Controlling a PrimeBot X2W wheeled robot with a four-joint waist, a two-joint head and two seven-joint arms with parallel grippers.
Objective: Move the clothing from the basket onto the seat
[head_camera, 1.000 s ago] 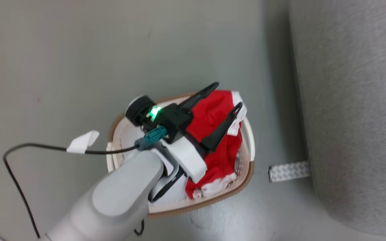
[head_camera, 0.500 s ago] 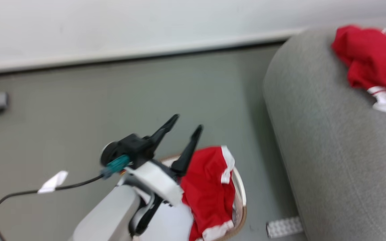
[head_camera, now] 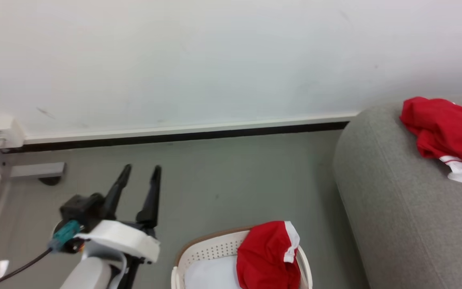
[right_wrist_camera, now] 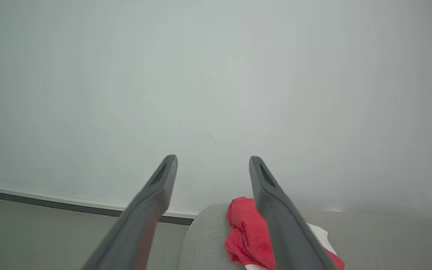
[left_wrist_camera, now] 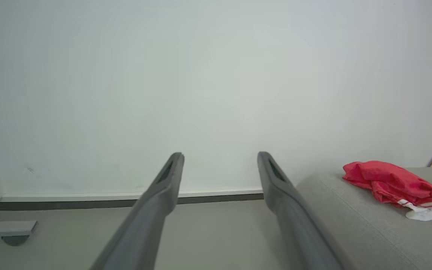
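Left gripper [head_camera: 142,168] and right gripper [right_wrist_camera: 213,160] empty, jaws wide. One red garment [head_camera: 441,128] bunched on sofa [head_camera: 395,208] end, white hem rightward. Second red garment [head_camera: 269,257] in basket [head_camera: 211,251], long axis toward wall [head_camera: 215,60], white cuff at that end.

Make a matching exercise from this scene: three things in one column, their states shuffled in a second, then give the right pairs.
Things:
1. left gripper
2. basket
3. sofa

States:
A. grey, with a red garment lying on it
B. open, holding nothing
C. cream and perforated, with a second red garment inside

Pairs: 1-B; 2-C; 3-A
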